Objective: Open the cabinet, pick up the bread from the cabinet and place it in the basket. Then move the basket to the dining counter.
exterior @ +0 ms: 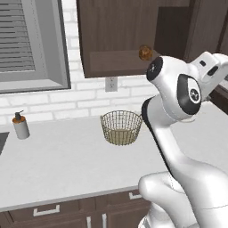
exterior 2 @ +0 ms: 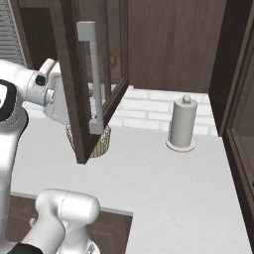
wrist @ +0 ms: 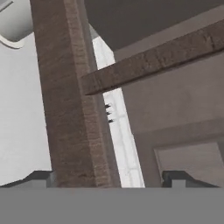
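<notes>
Up high, reached toward the cabinet [exterior: 116,35], its door [exterior 2: 94,74] swung open with the grey bar handle [exterior 2: 95,79] facing out. Held the gripper [wrist: 109,177] spread wide, one fingertip [wrist: 37,177] on each side of the door's brown edge, apparently gripping nothing. Saw the bread [exterior: 145,53] resting on the cabinet's lower shelf, near the hand. Found the basket [exterior: 121,127] on the pale worktop [exterior: 67,160] below, well apart from the gripper. Noted a paper towel roll [exterior 2: 182,123] farther right.
</notes>
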